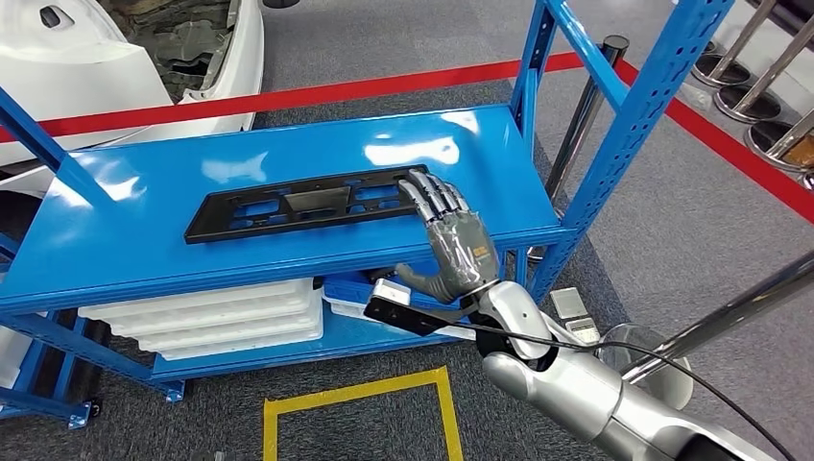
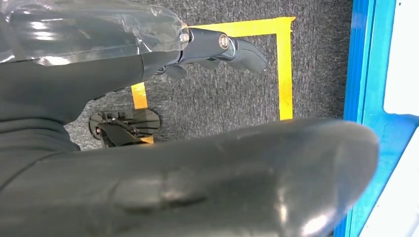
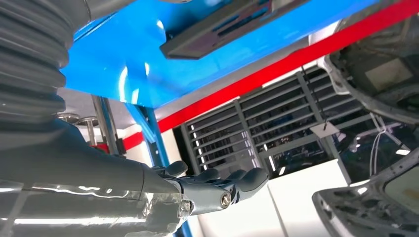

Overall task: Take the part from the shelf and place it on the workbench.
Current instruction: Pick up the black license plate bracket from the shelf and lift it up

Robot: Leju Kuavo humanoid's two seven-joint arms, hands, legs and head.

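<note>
A long black plastic part [image 1: 298, 204] lies flat on the top board of the blue shelf [image 1: 125, 250]. My right hand [image 1: 456, 245] reaches over the shelf's front edge. Its straightened fingers [image 1: 434, 195] hover near the part's right end, while the thumb hangs below the board's edge. The right wrist view shows the part [image 3: 217, 29] on the shelf [image 3: 123, 64], with that hand's fingers [image 3: 217, 187] apart and empty. My left hand [image 2: 123, 64] hangs above the carpet beside the shelf's blue frame [image 2: 363, 74] and holds nothing.
White trays [image 1: 211, 312] fill the lower shelf. A blue upright [image 1: 634, 125] and a dark pole [image 1: 586, 115] stand right of the hand. Red tape [image 1: 317, 93] runs behind the shelf, a yellow floor square [image 1: 360, 394] lies in front. A white car body [image 1: 125, 48] sits far left.
</note>
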